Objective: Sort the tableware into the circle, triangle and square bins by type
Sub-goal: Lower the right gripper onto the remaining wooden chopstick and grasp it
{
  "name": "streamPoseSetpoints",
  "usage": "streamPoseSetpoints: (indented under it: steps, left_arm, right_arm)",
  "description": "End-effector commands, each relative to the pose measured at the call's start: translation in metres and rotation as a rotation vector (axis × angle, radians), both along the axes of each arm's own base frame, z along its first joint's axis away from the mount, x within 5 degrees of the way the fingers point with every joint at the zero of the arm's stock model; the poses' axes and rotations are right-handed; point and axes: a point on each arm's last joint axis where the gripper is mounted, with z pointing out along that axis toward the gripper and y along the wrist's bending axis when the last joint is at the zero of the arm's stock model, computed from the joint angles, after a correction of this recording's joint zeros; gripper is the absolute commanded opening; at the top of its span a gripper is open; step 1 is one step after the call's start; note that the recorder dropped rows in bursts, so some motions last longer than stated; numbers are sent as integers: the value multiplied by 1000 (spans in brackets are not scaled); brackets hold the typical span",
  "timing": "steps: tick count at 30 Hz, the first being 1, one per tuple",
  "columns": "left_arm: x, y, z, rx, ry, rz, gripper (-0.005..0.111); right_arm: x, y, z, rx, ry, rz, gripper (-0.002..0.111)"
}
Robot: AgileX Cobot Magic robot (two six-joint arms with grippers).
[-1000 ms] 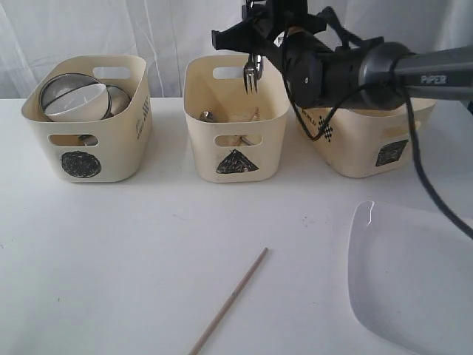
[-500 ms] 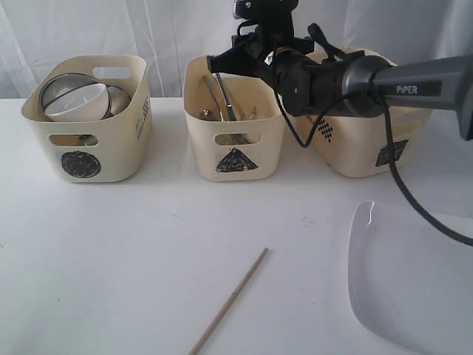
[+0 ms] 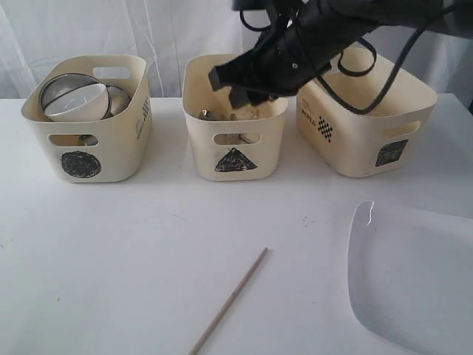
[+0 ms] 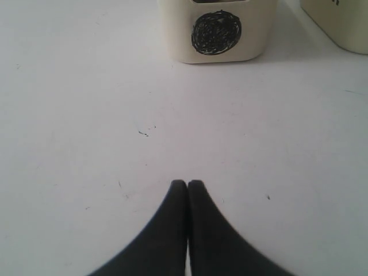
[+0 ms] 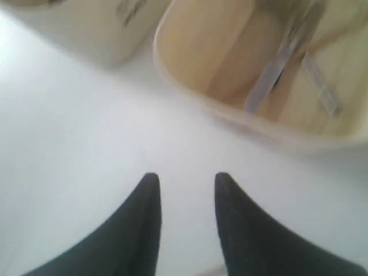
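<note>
Jaws on my right gripper point(image 5: 184, 178) stand apart, empty, beside the triangle bin point(image 3: 235, 151) with steel cutlery point(image 5: 271, 73) inside. Left gripper point(image 4: 188, 183) is pinched together over the table point(image 4: 86, 115). I see one chopstick point(image 3: 229, 299) and the square plate point(image 3: 414, 274) lying outside the bins.

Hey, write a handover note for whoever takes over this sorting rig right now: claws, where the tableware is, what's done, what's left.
Left claw: shut, empty, over the white table, facing the cream circle-marked bin.
Right claw: open, empty, at the cream triangle-marked bin.
Done: white bowl and steel vessels in the circle bin; steel cutlery in the triangle bin.
Left: wooden chopstick lying on the table; large white square plate at front right. The inside of the cream square-marked bin is hidden.
</note>
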Motion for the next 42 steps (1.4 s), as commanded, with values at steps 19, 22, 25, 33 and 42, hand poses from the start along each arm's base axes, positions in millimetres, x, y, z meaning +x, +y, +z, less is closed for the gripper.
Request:
streamPoseSetpoints:
  steps: [19, 22, 25, 33, 42]
  left_arm:
    - [0, -1, -1, -13, 0, -6, 0]
    - [0, -1, -1, -13, 0, -6, 0]
    - [0, -1, -1, -13, 0, -6, 0]
    - [0, -1, -1, -13, 0, -6, 0]
    - [0, -1, -1, -13, 0, -6, 0]
  right_arm:
    - [-156, 133, -95, -232, 414, 494, 31]
    - [-145, 126, -97, -298, 365, 373, 31]
    - [-126, 110, -102, -413, 255, 205, 31]
    - [-101, 82, -113, -457, 270, -60, 31]
    - [-95, 64, -119, -607, 177, -126, 35]
